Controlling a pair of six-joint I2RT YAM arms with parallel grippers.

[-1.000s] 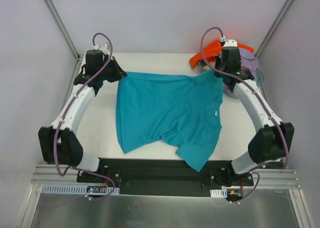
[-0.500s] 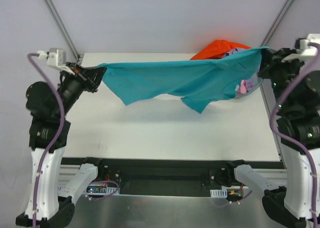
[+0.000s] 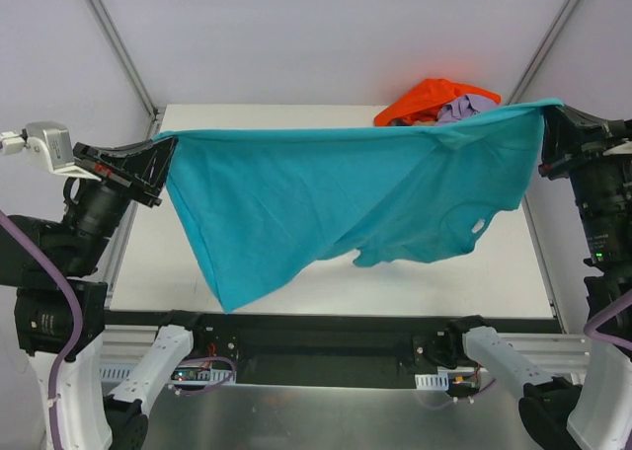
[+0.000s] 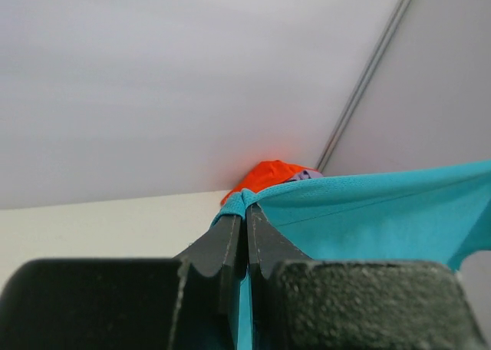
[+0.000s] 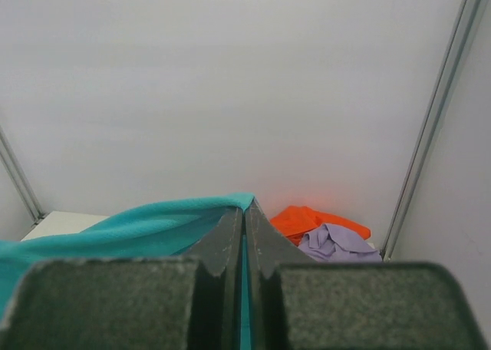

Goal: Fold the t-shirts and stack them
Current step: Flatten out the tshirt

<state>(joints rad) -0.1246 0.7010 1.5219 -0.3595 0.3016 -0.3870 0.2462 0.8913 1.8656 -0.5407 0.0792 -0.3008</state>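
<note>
teal t-shirt (image 3: pixel 336 193) (already held up by both claws a second ago) is now hanging stretched in mid-air between the left claw (image 3: pixel 166 154) and right claw (image 3: pixel 546 124), each pinching an upper corner, so the arms are likely straightening it for folding.

orange t-shirt (image 3: pixel 427 94), lavender t-shirt (image 3: pixel 473 106), both part-hidden by teal t-shirt (image 3: pixel 326 186)

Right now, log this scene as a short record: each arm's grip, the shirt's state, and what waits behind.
left fingers: shut on a top corner of the teal t-shirt
right fingers: shut on the opposite top corner
teal t-shirt: spread taut between both arms, hanging unfolded over the table
orange t-shirt: crumpled at the far right corner
lavender t-shirt: crumpled beside the orange one
</note>
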